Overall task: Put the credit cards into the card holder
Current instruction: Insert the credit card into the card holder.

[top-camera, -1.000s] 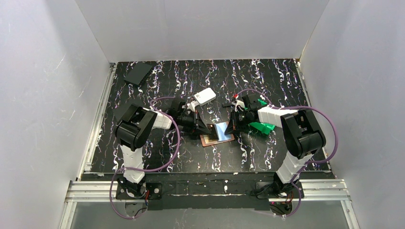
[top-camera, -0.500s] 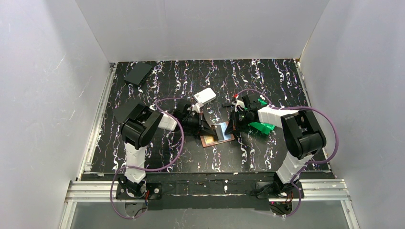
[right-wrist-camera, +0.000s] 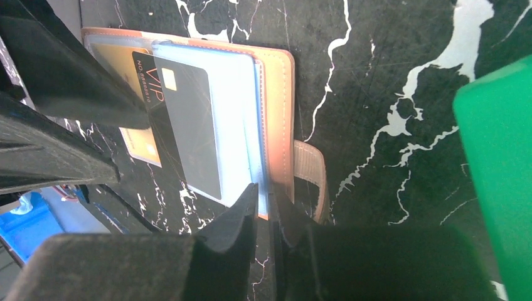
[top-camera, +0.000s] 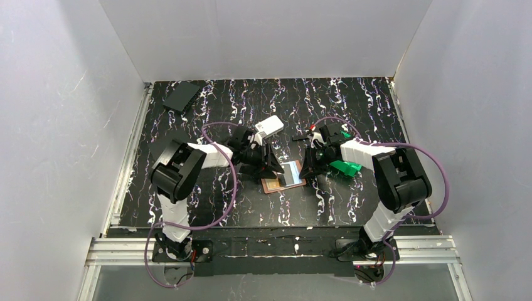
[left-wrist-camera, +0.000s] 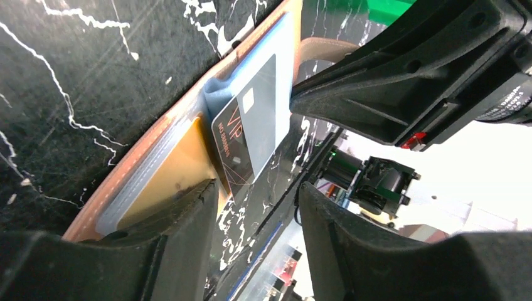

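The card holder (top-camera: 285,177) lies open on the black marbled table between both grippers. A black VIP card (left-wrist-camera: 254,125) (right-wrist-camera: 185,119) sits slanted, partly inside the light-blue sleeve. A gold card (left-wrist-camera: 172,179) (right-wrist-camera: 141,147) lies in the neighbouring pocket. My left gripper (top-camera: 271,164) (left-wrist-camera: 257,188) is open beside the black card's corner, with nothing between its fingers. My right gripper (top-camera: 310,168) (right-wrist-camera: 263,191) has its jaws almost together on the near edge of the card holder (right-wrist-camera: 279,94), next to the snap tab (right-wrist-camera: 310,175).
A green plastic bin (top-camera: 344,167) (right-wrist-camera: 502,157) stands just right of the right gripper. A white rounded box (top-camera: 268,126) sits behind the left gripper. A flat black item (top-camera: 180,96) lies at the far left corner. White walls enclose the table.
My left gripper has opened and let go of the black card, which stays in the sleeve. The left arm shifted slightly. The right jaws have eased apart a little.
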